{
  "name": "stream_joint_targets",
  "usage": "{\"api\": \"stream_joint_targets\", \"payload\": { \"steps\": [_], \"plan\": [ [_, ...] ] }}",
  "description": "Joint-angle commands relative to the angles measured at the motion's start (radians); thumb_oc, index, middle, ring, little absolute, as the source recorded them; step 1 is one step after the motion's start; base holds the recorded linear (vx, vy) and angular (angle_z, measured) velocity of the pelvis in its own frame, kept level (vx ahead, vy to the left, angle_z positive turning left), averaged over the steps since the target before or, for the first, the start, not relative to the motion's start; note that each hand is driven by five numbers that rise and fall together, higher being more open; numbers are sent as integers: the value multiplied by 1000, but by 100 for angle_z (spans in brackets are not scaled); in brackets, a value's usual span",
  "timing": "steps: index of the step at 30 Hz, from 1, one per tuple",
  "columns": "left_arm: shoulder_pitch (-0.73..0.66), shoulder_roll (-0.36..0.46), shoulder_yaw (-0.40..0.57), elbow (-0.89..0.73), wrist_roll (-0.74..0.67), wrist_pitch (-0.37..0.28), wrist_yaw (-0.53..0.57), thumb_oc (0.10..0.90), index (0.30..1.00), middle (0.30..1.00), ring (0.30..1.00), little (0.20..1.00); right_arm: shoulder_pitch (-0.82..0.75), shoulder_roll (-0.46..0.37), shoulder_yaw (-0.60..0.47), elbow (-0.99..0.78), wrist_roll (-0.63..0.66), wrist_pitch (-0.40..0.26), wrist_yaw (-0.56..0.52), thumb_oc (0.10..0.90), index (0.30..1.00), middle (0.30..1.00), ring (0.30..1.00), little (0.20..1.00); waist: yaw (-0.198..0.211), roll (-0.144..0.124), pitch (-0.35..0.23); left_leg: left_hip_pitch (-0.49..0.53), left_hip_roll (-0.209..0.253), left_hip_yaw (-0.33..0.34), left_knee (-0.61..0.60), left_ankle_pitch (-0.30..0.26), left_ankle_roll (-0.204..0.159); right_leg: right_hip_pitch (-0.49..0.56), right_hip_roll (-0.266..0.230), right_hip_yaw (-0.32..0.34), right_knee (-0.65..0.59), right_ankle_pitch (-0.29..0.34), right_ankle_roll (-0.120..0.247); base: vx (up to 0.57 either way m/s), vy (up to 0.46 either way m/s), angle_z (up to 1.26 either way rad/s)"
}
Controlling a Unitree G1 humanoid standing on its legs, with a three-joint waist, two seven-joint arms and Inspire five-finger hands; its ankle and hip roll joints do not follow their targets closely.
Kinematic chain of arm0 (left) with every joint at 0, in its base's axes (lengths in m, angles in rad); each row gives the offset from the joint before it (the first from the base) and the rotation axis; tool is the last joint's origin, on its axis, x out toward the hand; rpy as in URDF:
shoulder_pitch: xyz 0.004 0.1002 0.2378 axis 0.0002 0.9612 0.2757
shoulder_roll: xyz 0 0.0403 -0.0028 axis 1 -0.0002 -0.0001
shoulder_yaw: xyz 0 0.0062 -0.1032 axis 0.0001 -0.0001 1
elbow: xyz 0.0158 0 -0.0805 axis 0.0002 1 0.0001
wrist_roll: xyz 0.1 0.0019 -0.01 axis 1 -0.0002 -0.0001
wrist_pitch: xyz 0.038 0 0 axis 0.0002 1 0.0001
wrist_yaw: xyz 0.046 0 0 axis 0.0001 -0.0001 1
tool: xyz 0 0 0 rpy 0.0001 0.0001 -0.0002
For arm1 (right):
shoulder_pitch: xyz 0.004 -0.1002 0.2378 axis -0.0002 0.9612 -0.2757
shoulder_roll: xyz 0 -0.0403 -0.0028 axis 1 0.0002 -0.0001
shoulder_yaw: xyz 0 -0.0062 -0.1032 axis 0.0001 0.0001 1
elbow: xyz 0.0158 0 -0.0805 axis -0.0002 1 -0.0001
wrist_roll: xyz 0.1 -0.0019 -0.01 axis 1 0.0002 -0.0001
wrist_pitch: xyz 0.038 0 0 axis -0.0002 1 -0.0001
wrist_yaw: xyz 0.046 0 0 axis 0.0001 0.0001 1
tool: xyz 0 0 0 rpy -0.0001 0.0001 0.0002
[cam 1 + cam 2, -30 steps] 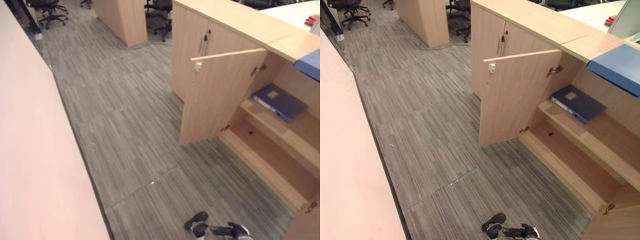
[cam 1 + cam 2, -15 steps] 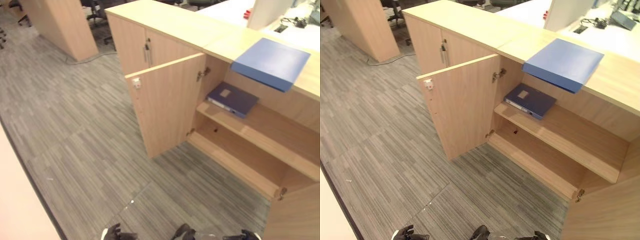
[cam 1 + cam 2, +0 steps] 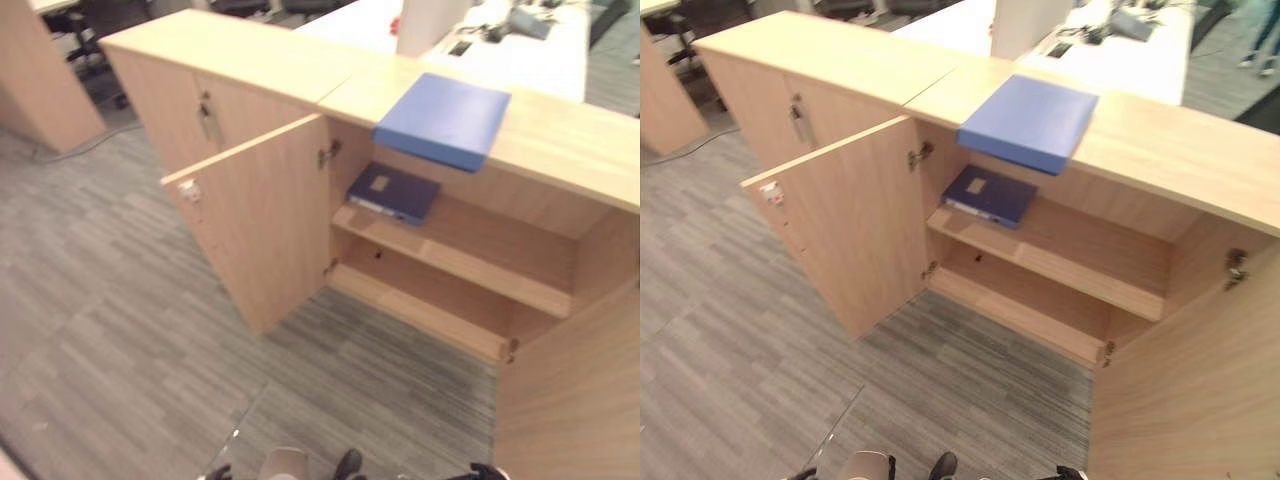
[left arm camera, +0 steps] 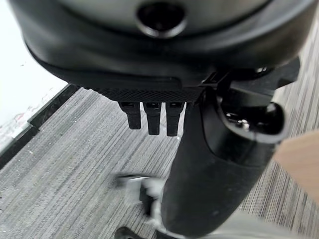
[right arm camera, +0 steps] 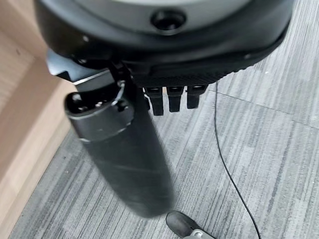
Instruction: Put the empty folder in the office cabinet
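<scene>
On top of the office cabinet (image 3: pixel 1180 150), toward 12 o'clock from where I am looking, a light blue folder (image 3: pixel 1028 121) is lying flat, its near edge hanging a little over the cabinet's front; below it, on the upper shelf (image 3: pixel 1060 265), a dark blue folder (image 3: pixel 988 194) is resting flat, at 11 o'clock in the open compartment; the lower shelf (image 3: pixel 1015 312) is showing bare wood; the left door (image 3: pixel 845 230) is standing open at 9 o'clock, and the right door (image 3: pixel 1200 370) is open at 4 o'clock; I am seeing the left hand (image 4: pixel 152 117) hanging over the grey floor (image 3: pixel 110 340), fingers straight and holding nothing; the right hand (image 5: pixel 172 97) is likewise hanging relaxed and empty, beside the cabinet's wood.
</scene>
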Motion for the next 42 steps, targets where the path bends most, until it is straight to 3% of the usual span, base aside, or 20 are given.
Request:
{"api": "stream_joint_targets", "payload": {
  "steps": [1,2,3,5,6,14,17,19,21,22,23,26,28,32,35,38,42],
  "plan": [
    [17,56,-38,-85,11,-33,1,800,900,900,900,900,-7,-48,-12,-13,-6,-20,-26,800,900,900,900,900,33,-28,24,55,12,-8,-92,150,50,140,-166,97,-149,119,107,116,239,-101],
    [20,60,-52,-118,17,-33,-10,800,900,900,900,900,-9,-51,-10,-12,-13,-19,-25,800,900,900,900,900,42,-16,23,69,21,-26,-160,192,47,142,-165,105,-156,136,109,51,160,-61],
    [20,60,-52,-119,17,-32,-10,800,900,900,900,900,-9,-52,-10,-12,-13,-19,-25,800,900,900,900,900,43,-16,24,72,22,-24,-164,195,46,143,-164,106,-157,137,109,48,163,-34],
    [31,46,-62,-160,16,-38,-38,800,900,900,900,900,-10,-60,-7,-11,-29,-15,-8,800,900,900,900,900,48,12,-2,111,1,-97,-232,193,27,149,-153,140,-185,147,130,148,242,-63],
    [34,48,-89,-186,42,-38,-63,800,900,900,900,900,-5,-66,-18,-8,-45,-8,3,800,900,900,900,900,29,21,-37,138,-24,-105,-259,176,15,155,-165,153,-212,173,147,207,327,-83],
    [51,101,-124,-306,88,-41,-125,800,900,900,900,900,-17,-52,-25,-8,-84,16,26,800,900,900,900,900,0,12,-82,204,-141,-43,-261,107,66,157,-251,218,-262,237,216,115,245,-39],
    [65,104,-109,-302,93,-36,-129,800,900,900,900,900,-26,-36,-13,-10,-116,26,38,800,900,900,900,900,14,7,-89,248,-209,-16,-261,69,107,156,-325,233,-235,252,256,115,287,-14],
    [69,103,-105,-298,93,-32,-130,800,900,900,900,900,-25,-33,-11,-14,-121,27,41,800,900,900,900,900,19,7,-91,258,-226,-8,-261,61,117,153,-348,232,-217,258,263,87,233,-22],
    [76,111,-105,-315,106,-23,-138,800,900,900,900,900,-28,-28,-3,-31,-136,33,47,800,900,900,900,900,19,13,-84,298,-273,11,-261,35,147,126,-429,241,-119,326,271,65,257,-31],
    [77,111,-104,-315,106,-23,-138,800,900,900,900,900,-28,-28,-2,-32,-136,34,47,800,900,900,900,900,21,11,-82,299,-276,13,-261,35,149,124,-432,244,-116,325,273,71,239,-30],
    [85,119,-110,-320,115,-18,-146,800,900,900,900,900,-23,-24,4,-41,-143,38,50,800,900,900,900,900,22,13,-73,327,-299,24,-261,20,163,108,-477,231,-47,362,264,145,191,-32],
    [102,127,-116,-379,130,-14,-167,800,900,900,900,900,-18,-21,8,-46,-150,41,53,800,900,900,900,900,27,0,-70,357,-306,61,-261,-19,168,97,-523,149,-23,406,273,91,120,-42],
    [110,137,-126,-435,123,-10,-182,800,900,900,900,900,-26,-27,-1,-51,-145,43,49,800,900,900,900,900,18,7,-59,354,-295,84,-261,-11,171,61,-502,116,-43,430,266,3,-22,-39],
    [102,135,-166,-493,109,-13,-207,800,900,900,900,900,-67,-33,-1,-60,-130,43,37,800,900,900,900,900,-34,45,-12,408,-296,79,-261,-31,185,-100,-358,140,-79,438,259,93,19,-37],
    [91,154,-182,-557,104,-12,-233,800,900,900,900,900,-80,-34,5,-73,-119,44,31,800,900,900,900,900,-66,39,30,453,-309,58,-261,-49,186,-154,-270,116,-158,476,259,158,-32,-26],
    [87,185,-194,-605,125,-19,-261,800,900,900,900,900,-77,-37,-6,-64,-115,45,28,800,900,900,900,900,-71,28,18,471,-316,31,-261,-77,179,-114,-240,104,-261,464,247,226,-118,53],
    [89,200,-203,-616,135,-16,-276,800,900,900,900,900,-69,-48,-10,-51,-126,48,33,800,900,900,900,900,-84,38,-23,488,-293,22,-261,-101,176,-99,-231,89,-247,448,227,336,-124,51]
  ]
}}
